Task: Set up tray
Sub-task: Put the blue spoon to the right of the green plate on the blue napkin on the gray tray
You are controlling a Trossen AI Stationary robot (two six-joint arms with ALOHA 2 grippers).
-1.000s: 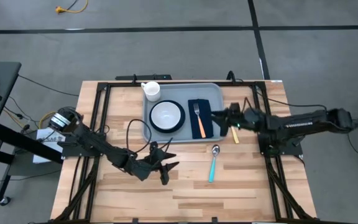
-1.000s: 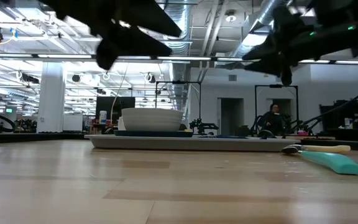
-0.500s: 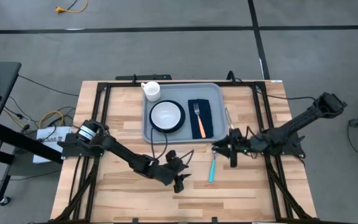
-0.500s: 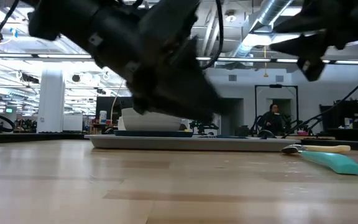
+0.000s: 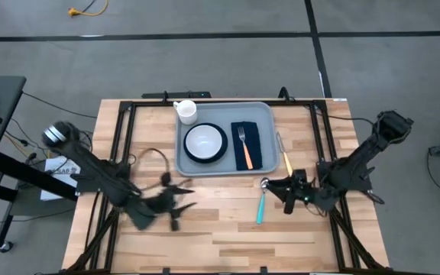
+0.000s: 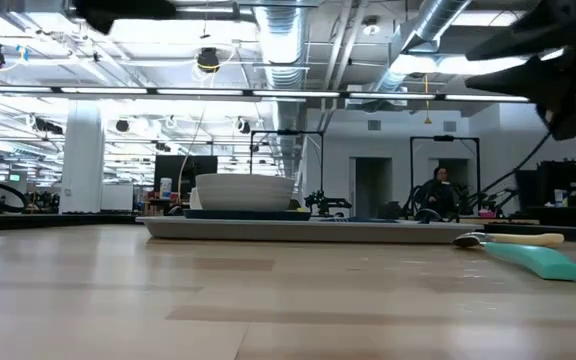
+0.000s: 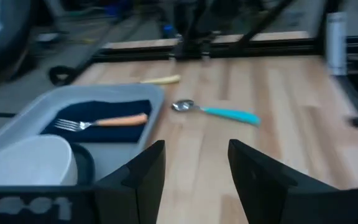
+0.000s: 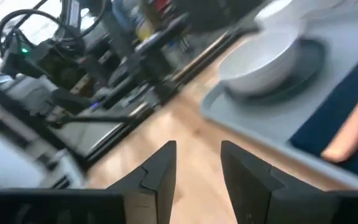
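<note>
Hovering: the right gripper hangs just beside the teal-handled metal spoon, which lies on the bare wood table near the tray's front edge; its two dark fingers stand apart with nothing between them.
Tray: the large flat grey-blue plastic tray sits at the far middle of the table, carrying a white bowl on a dark round plate, an orange-handled fork on a dark navy napkin, and a white mug at its far left corner.
Outside: a yellow-handled knife lies beside the tray's right rim.
Left: the left gripper moves fast over the table's left front, blurred in the high view, fingers spread and empty.
Risk, spoon: a closing pinch on the thin flat handle could skid it along the wood or tip the bowl end up.
Risk, knife: it lies near the spoon, so a low sweep might knock it.
Risk, tray: carrying cutlery in low could catch the raised rim or nudge the fork off the napkin.
</note>
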